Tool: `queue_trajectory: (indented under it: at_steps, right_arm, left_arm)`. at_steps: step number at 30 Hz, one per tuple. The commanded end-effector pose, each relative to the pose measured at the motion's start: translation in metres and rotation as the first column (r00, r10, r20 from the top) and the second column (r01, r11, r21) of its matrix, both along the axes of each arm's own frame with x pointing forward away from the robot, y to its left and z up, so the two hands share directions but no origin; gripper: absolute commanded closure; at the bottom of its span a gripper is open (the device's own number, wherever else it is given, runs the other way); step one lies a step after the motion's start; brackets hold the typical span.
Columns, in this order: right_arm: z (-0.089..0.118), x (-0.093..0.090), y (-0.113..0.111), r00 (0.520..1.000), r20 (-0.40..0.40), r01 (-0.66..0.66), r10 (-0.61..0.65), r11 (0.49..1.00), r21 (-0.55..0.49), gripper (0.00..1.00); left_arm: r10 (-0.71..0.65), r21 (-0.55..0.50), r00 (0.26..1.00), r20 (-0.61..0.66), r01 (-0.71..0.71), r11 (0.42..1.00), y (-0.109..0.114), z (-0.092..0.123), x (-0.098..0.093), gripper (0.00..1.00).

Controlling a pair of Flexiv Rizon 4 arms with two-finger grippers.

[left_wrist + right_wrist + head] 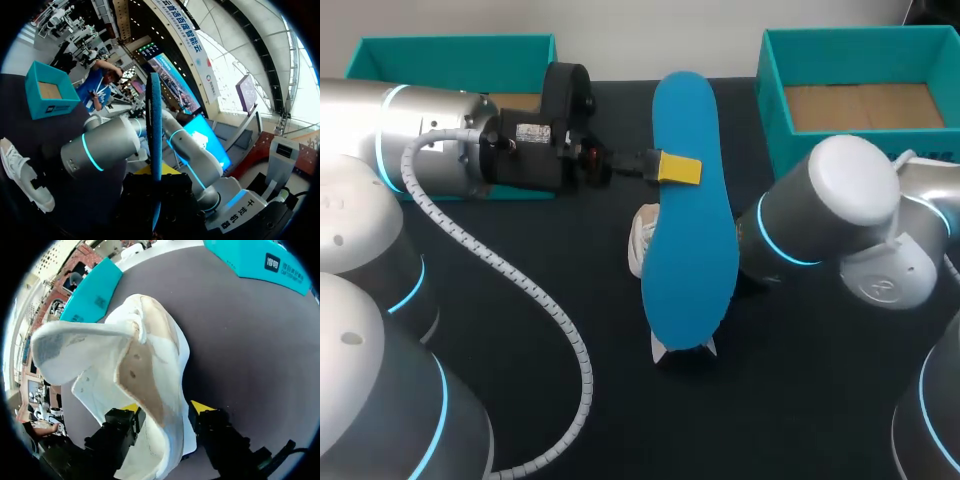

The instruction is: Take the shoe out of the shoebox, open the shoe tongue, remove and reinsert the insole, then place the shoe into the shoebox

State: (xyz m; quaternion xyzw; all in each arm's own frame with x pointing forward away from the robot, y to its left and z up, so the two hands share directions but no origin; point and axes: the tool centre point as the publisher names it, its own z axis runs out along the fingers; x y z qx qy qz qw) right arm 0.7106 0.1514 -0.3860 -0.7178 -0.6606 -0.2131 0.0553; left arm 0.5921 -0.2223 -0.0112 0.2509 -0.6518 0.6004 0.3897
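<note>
I see the dark table (790,400) with my left arm (430,140) and right arm (850,210) both over it. One teal shoebox (450,55) sits behind the left arm, well back from its fingers, and the other shoebox (860,45) stands beyond the right arm. The blue insole (690,240) is pinched in my left fingers (680,168), which are closed tight on one long edge partway along. It runs out to both sides of them and is edge-on to the wrist. Far below it, the white shoe (145,355) sits between my right fingers (200,406). They stand fairly wide and press it from both sides, with most of the shoe spreading out ahead of them.
</note>
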Motion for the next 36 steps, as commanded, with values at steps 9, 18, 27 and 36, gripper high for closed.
queue_trajectory:
  at_steps: [9, 18, 27, 36]
  right_arm:
    - [0.056, -0.023, -0.031, 0.998, 0.055, -0.027, 0.018, 0.986, 0.165, 0.0]
    - [0.056, -0.023, -0.031, 0.998, 0.055, -0.027, 0.018, 0.986, 0.165, 0.0]
    - [0.086, -0.023, -0.042, 0.991, 0.076, -0.134, 0.114, 0.93, 0.343, 0.0]
    - [0.112, -0.029, -0.059, 0.987, 0.108, -0.157, 0.115, 0.798, 0.581, 0.0]
  left_arm:
    - [0.002, -0.002, 1.0, 0.0, -0.002, 1.0, 0.0, -0.001, -0.002, 1.0]
    - [0.002, -0.002, 1.0, 0.0, -0.002, 1.0, 0.0, -0.001, -0.002, 1.0]
    - [0.002, -0.002, 1.0, 0.0, -0.002, 1.0, 0.0, -0.001, -0.002, 1.0]
    - [0.002, -0.002, 1.0, 0.0, -0.002, 1.0, 0.0, -0.001, -0.002, 1.0]
